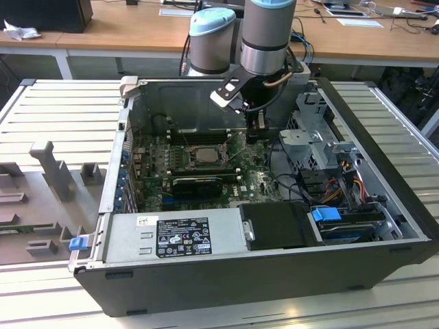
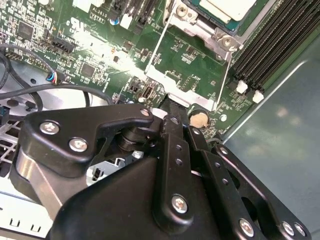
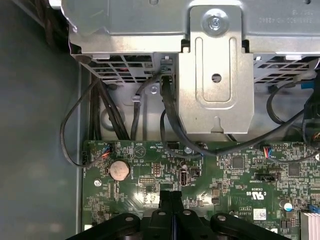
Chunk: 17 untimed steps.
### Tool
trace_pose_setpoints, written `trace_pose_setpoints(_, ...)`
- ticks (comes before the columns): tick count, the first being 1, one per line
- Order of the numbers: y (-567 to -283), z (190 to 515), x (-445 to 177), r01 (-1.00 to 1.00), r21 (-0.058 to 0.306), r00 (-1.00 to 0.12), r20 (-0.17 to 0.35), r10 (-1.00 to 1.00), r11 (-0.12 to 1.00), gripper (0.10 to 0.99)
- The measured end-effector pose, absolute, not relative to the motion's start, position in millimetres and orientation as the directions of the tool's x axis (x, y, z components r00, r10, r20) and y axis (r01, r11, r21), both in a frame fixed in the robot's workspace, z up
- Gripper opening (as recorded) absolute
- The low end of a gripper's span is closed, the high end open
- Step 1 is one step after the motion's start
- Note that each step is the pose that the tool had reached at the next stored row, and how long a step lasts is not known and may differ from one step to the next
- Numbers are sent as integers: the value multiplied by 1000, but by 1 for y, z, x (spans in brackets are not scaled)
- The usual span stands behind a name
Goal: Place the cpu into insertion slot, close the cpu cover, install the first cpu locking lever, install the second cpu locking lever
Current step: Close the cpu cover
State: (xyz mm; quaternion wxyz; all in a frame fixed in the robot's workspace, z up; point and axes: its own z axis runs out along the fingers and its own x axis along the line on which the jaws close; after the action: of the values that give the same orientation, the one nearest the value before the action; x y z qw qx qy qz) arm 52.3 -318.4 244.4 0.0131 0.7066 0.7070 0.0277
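Note:
In the exterior view my gripper (image 1: 252, 133) reaches down into the open computer case, just to the exterior view's right of the insertion slot (image 1: 199, 156). In the second wrist view the cpu (image 2: 227, 6) lies pale and flat inside the insertion slot's metal rim (image 2: 220, 35). The cpu cover (image 2: 182, 94), a thin silvery frame, stands tilted up from the socket, and green board shows through its window. My gripper (image 2: 172, 107) is shut, its tips at the cover's free edge with nothing seen between them. In the first wrist view the gripper (image 3: 171, 196) hovers close over the board.
Long black memory slots (image 2: 270, 45) run beside the socket. A coin battery (image 3: 119, 170) sits near the fingertips. A metal drive cage (image 3: 215, 75) with black cables stands just beyond the board's edge. The graphics card (image 1: 197, 184) and power supply (image 1: 171, 233) lie nearer the case front.

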Motion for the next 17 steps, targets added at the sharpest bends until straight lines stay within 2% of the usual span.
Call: trace_pose_setpoints(17,-318,244,48,998,58,-1,21,1000,0,106)
